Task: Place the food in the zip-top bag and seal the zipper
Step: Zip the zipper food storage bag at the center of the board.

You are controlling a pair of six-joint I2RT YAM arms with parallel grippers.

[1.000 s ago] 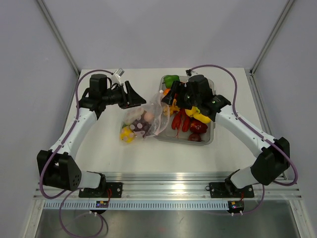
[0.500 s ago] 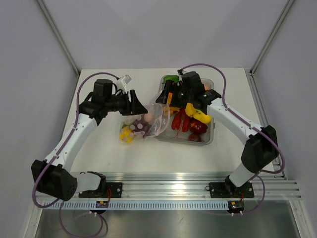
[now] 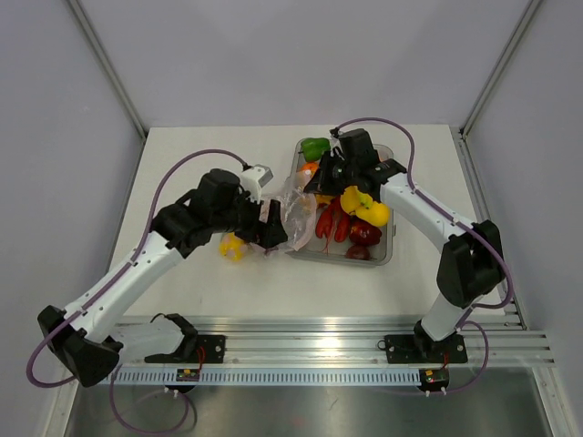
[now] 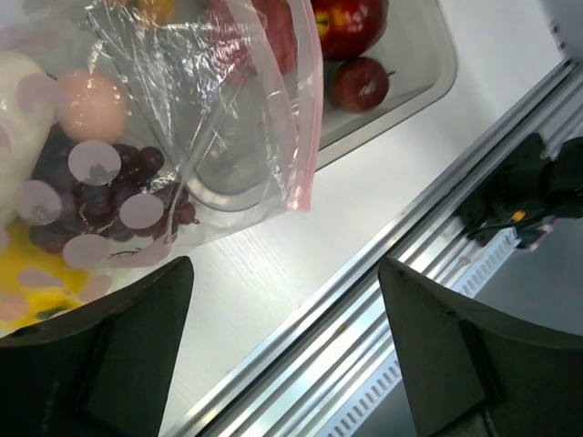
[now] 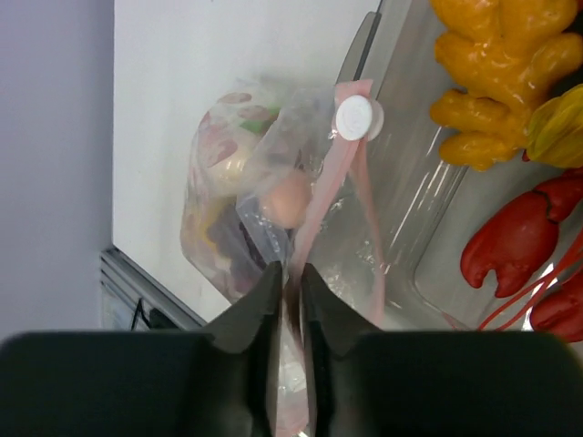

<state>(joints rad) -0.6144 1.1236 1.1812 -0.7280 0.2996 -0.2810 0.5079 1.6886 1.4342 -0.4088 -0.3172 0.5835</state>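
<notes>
**Hold on the bag passes to the right arm; mouth not yet sealed**

We find that the left gripper (image 4: 284, 266), which a second ago stood at the far-left side of the clear crinkly zip-top bag (image 3: 293, 202), has swung round to the bag's near side. It is now spread wide with nothing between its fingers. Over the same second the right gripper (image 5: 290, 273) has pressed almost together and now pinches the pinkish-red zipper strip (image 5: 319, 196). We judge that the right arm has taken over the hold on the bag, which frees the left arm for loading or for pressing the seal.

The bag lies near the middle of the white worktop (image 3: 182, 155). Its mouth end is draped over the left rim of the grey translucent rectangular tray (image 4: 435, 68), which sits toward the right rear.

The overhead view gives this layout, but the left arm hides much of the bag there. The left wrist view shows the contents: purple toy grapes (image 4: 109, 196) and a peach-coloured toy ball (image 4: 91, 105) inside the plastic. Only the right wrist view shows the pinch itself, and beyond it the two lips of the strip part, so the mouth is open. That view also shows a red toy lobster (image 5: 515, 244) and a yellow knobbly toy root (image 5: 492, 77) in the tray. We therefore judge loading to be incomplete.
</notes>
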